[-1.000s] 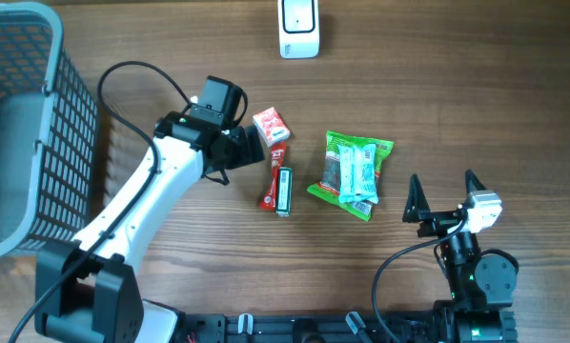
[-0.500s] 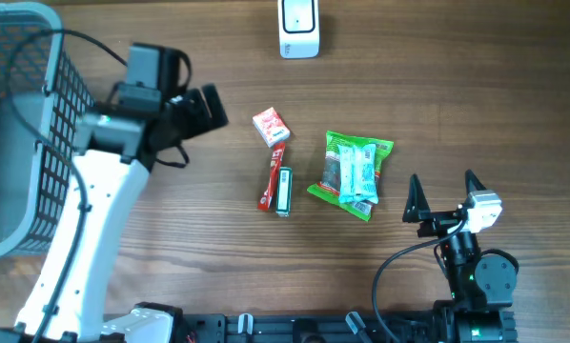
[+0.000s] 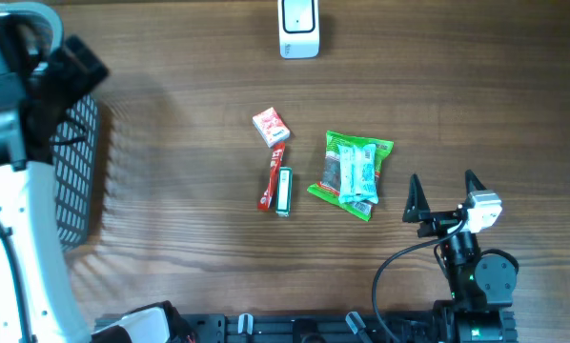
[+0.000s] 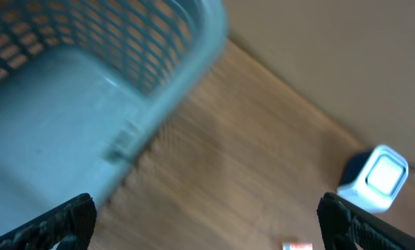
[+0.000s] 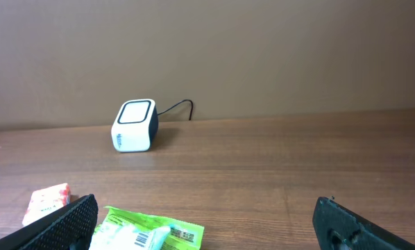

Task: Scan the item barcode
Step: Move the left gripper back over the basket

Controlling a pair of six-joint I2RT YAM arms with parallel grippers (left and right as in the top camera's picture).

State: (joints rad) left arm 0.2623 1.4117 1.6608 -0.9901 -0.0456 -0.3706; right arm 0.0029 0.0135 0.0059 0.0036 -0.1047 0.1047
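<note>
Basket (image 4: 89,83) blurred — red box (image 4: 298,246) cut by bottom edge.

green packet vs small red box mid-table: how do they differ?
Size: the green packet is clearly bigger than the red box. Form: the packet is a flat pouch, the box a compact block. Colour: the packet is green with a separate pale blue packet on it, the box red and white. Barcode: the right wrist view shows one on the packet, none legible on the box. Both lie loose on the table.
</note>
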